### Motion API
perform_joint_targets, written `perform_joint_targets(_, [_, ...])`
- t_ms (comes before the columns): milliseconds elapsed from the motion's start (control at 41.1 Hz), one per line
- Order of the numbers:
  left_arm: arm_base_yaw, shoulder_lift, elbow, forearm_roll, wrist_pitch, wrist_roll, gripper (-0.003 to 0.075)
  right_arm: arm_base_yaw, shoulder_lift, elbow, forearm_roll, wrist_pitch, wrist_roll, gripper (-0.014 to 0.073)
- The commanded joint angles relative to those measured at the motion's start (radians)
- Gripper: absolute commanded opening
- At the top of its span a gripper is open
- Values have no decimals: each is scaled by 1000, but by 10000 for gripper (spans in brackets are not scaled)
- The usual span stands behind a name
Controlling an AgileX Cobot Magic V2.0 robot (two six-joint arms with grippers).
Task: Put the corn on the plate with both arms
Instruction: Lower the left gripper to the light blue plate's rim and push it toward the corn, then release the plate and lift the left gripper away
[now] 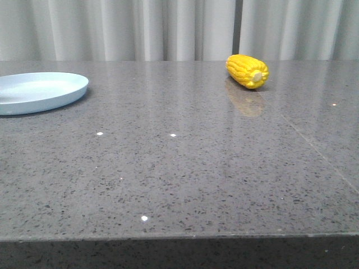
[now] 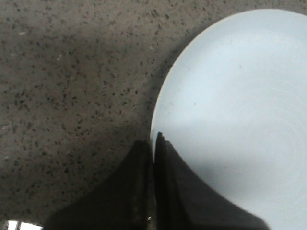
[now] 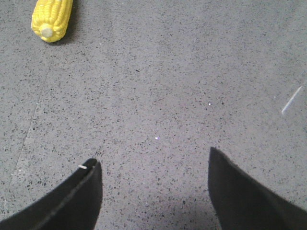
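Note:
The yellow corn (image 1: 247, 70) lies on the grey table at the far right, pale stub end toward me. It also shows in the right wrist view (image 3: 52, 19), well ahead of my right gripper (image 3: 152, 163), which is open and empty over bare table. The pale blue plate (image 1: 39, 91) sits at the far left and holds nothing. In the left wrist view my left gripper (image 2: 153, 138) is shut and empty, its tips at the plate's rim (image 2: 160, 103). Neither arm shows in the front view.
The speckled grey stone table (image 1: 185, 168) has a faint seam (image 1: 314, 148) running diagonally on its right side. Its front edge (image 1: 179, 236) runs across near me. Grey curtains (image 1: 168, 28) hang behind the table.

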State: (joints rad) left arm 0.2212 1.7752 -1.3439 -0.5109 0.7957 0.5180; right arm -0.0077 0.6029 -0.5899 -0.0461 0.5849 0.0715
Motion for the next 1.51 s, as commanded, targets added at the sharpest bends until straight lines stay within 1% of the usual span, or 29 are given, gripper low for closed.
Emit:
perform_joint_targets(0, [-6,-44,-33,-24,-12,3,-20,-3,7,-34,-7,-65,-3,500])
perform_joint_targets(170, [-26,-78,-83,-62,25,5,-20,-3,7,-34,-7,-63,-3,500])
perform_joint_targets(268, [-69,-102,-135,-62,51,5,-20,-3,7,-34,-7,-63,-3,500])
perform_joint_targets(462, [-197,-112,-240,-71,116,5,-20,-3,7,-34,-7,-64,-3,500])
perform_joint_targets(535, [-256,-112,-248,-71,111,-6,-20,-3,7,-34,-7,-64,-3,500])
perform_joint_targets(681, [-353,-90,-248,-69,93,-72,-20,-3,7,-34,-7,-64,-3,500])
perform_joint_targets(851, [-443,-36,-248,-71,17,-158,-20,-3,7,-34,-7,-64,-3,500])
perform_joint_targets(1046, [-496,14,-247,-73,-49,-211,-20,-3,7,-34,-7,-65,-3,500])
perform_joint_targets(1240, [-521,59,-247,-73,-60,-211,-20,-3,7,-34,-7,-64,-3,500])
perform_joint_targets(1411, [-522,93,-245,-71,-51,-213,-19,-3,7,-34,-7,-63,-3,500])
perform_joint_targets(1484, [-522,93,-245,-71,-46,-213,0,-3,7,-34,-7,-64,-3,500])
